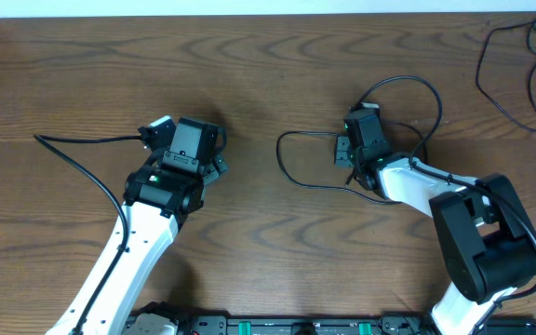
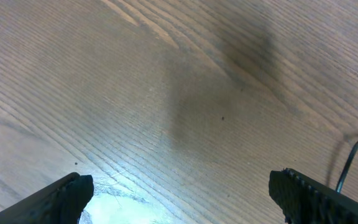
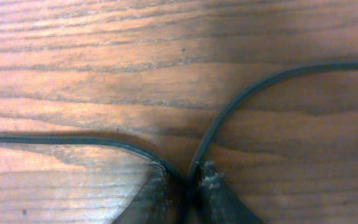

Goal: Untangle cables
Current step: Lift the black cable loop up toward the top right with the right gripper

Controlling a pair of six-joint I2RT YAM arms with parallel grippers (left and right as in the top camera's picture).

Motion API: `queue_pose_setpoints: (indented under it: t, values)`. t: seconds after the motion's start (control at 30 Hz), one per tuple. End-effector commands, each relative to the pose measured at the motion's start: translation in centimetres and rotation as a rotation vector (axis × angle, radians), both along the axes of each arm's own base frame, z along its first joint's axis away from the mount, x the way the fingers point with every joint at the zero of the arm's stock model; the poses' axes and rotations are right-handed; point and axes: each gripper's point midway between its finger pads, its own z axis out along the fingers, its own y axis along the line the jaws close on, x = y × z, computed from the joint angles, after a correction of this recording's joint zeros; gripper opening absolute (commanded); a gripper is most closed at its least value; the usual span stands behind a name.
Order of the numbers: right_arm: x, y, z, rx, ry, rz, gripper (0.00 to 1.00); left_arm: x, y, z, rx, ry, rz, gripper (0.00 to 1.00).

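At table (image 1: 249, 74) centre-right, right hand (image 3: 184, 179) pinches black cable (image 3: 229, 109)

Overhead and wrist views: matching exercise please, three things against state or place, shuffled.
Things:
1. left gripper
2. right gripper
3. corner cable

States or places:
a. shut on the centre cable
b. lying loose at the far right corner of the table, away from both arms
c. open over bare wood

Pairs: 1-c, 2-a, 3-b
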Motion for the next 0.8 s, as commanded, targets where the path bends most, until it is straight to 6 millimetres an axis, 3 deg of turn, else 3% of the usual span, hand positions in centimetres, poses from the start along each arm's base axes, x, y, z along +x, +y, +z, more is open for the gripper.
queue_pose_setpoints:
  t: [0.0, 0.17, 0.37, 0.57, 0.67, 0.77]
  values:
    - [-2.1, 0.0, -3.8, -0.026, 0.109, 0.055, 0.03, 0.0, 0.2, 0.1, -0.003, -0.007, 0.014, 0.98]
    - [-0.1, -1.2, -3.0, -0.04, 0.037, 0.066, 0.01, 0.0, 0.2, 0.1, -0.003, -0.007, 0.013, 0.98]
    - [4.4, -5.5, -0.1, -0.058, -0.055, 0.003, 0.01, 0.0, 0.2, 0.1, -0.003, -0.007, 0.013, 0.98]
    - [10.3, -8.5, 6.1, -0.081, -0.181, 0.023, 0.01, 0.0, 0.2, 0.1, -0.003, -0.007, 0.014, 0.98]
    - [13.6, -10.8, 10.8, -0.117, -0.293, 0.004, 0.01, 0.0, 0.2, 0.1, -0.003, -0.007, 0.014, 0.98]
    - [15.7, -13.1, 14.5, -0.127, -0.375, -0.038, 0.01, 0.0, 0.2, 0.1, -0.003, -0.007, 0.014, 0.98]
